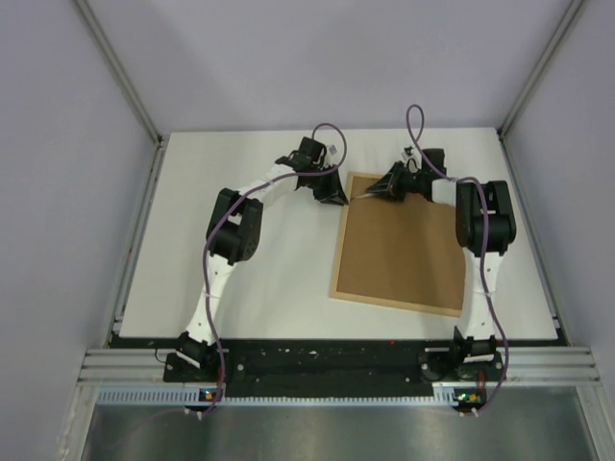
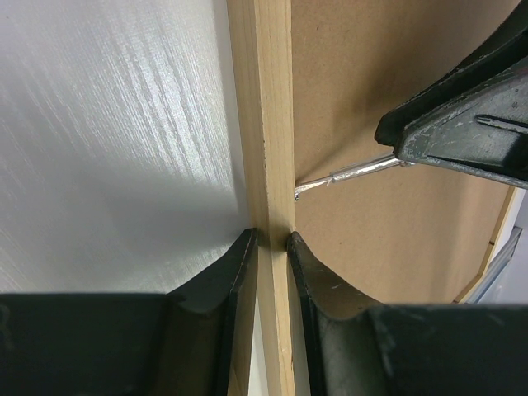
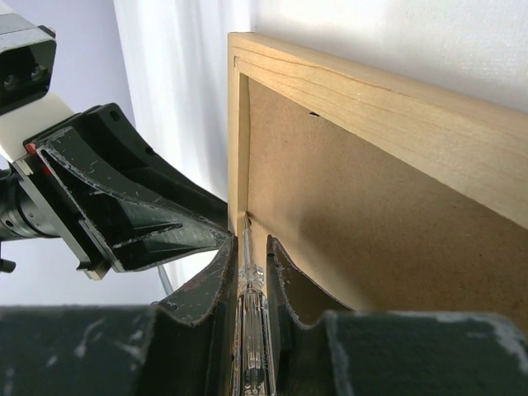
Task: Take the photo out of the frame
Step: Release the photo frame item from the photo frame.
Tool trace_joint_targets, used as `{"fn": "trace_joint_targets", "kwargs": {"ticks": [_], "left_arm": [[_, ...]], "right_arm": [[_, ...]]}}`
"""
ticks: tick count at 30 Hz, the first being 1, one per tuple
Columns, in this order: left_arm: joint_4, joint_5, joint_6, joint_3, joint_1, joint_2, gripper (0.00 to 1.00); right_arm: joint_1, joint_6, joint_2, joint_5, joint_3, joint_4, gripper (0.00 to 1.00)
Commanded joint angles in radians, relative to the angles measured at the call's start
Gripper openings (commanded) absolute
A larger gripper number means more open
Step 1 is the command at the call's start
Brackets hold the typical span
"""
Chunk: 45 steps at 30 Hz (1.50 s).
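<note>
- Frame lies back-up on the table, directly ahead of both grippers, with its plain brown backing board facing upward. The photo is not in view and presumably sits beneath that board.
- The left gripper pinches the frame's side rail, one finger on the outer face and one on the inner, both touching the wood. The rail's long axis runs straight away from these fingers.
- The right gripper is clamped on a screwdriver. The clear handle sits between its fingers and the metal shaft points forward out of them.
- The shaft tip meets the seam where board and rail join, just beyond the left fingertips on their inner side. The shaft lies crosswise to the rail and low over the board.
- The two grippers face each other across the rail and are close together, near the frame's far corner.
- Judged from this, the right arm does the work and the left only braces. The coming move looks like a pry or push at that seam, to free the board before the photo can come out.
- Whether the tip rests on a retaining tab is too small to tell.
- A slip could send the tip into the left fingers.
</note>
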Motion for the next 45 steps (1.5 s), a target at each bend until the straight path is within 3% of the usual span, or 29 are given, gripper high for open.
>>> {"fn": "trace_joint_targets", "kwargs": {"ticks": [1, 17, 23, 45], "left_arm": [[-0.03, -0.054, 0.018, -0.004, -0.025, -0.016, 0.25], [-0.035, -0.07, 0.019, -0.012, -0.023, -0.019, 0.24], [-0.03, -0.07, 0.012, -0.01, -0.025, -0.016, 0.24], [-0.027, -0.062, 0.006, -0.015, -0.031, -0.02, 0.24]], "right_arm": [[0.03, -0.031, -0.014, 0.046, 0.007, 0.011, 0.0], [-0.045, -0.028, -0.071, 0.008, -0.036, 0.034, 0.0], [-0.027, -0.083, -0.052, -0.011, -0.037, -0.032, 0.0], [0.022, -0.019, 0.02, 0.012, 0.015, 0.025, 0.0]]}}
